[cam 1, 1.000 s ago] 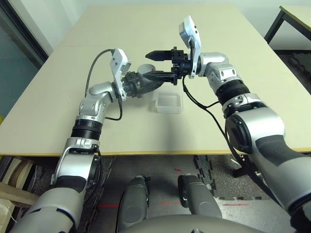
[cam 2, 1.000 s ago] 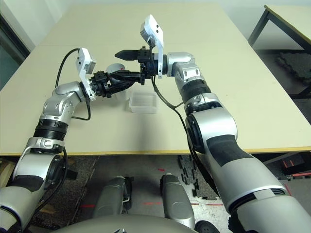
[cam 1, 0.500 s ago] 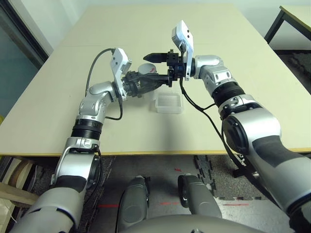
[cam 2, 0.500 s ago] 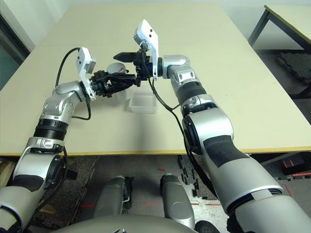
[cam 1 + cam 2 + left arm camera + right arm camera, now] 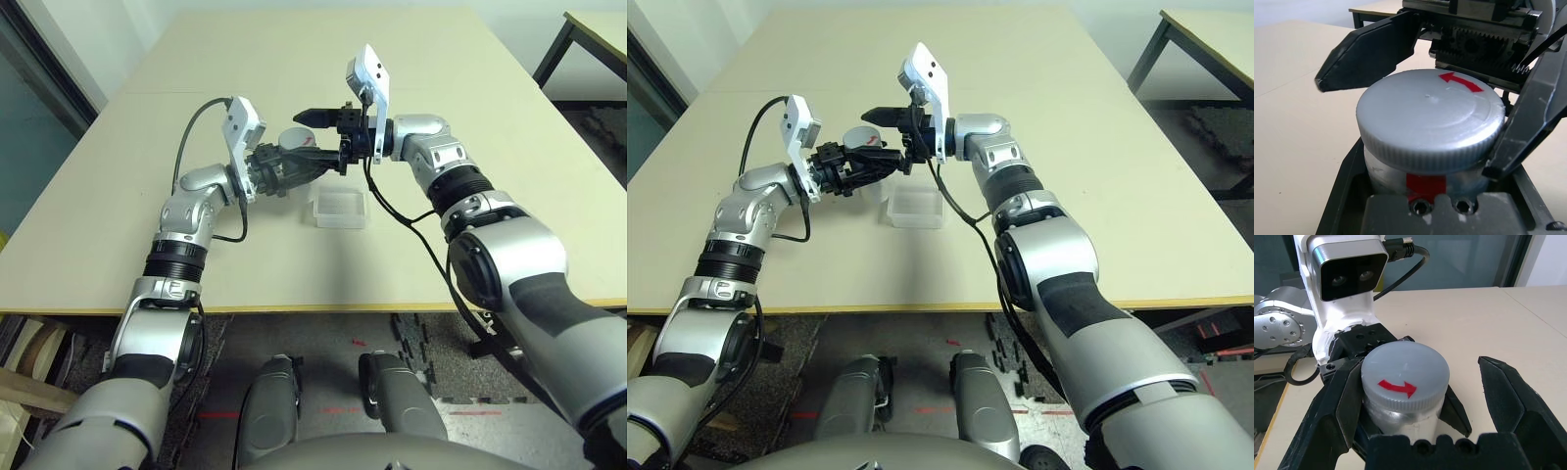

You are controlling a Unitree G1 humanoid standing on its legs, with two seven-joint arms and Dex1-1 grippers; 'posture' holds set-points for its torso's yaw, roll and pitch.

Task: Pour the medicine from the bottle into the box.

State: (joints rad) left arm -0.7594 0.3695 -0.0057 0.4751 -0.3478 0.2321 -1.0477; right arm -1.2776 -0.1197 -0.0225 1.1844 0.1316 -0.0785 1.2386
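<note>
Mostly hidden bottle (image 5: 1400, 406) pinched in left tool (image 5: 294, 168); cap (image 5: 1430, 120) on; right tool (image 5: 1415, 396) spread around cap.

bottle (image 5: 290, 147) between both tools, box (image 5: 339, 209) on table (image 5: 392, 59) below

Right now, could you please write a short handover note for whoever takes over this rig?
Left gripper: shut on the small whitish plastic pill bottle with a red-and-white label, held above the beige table.
Right gripper: open, one finger on either side of the bottle's grey ridged cap with a red arrow, not yet clamped.
The shallow clear plastic box sits on the table just below the grippers; I cannot tell its contents.
Done: bottle lifted, right gripper lined up.
Left: grip and remove the cap, tip the bottle over the box.
</note>
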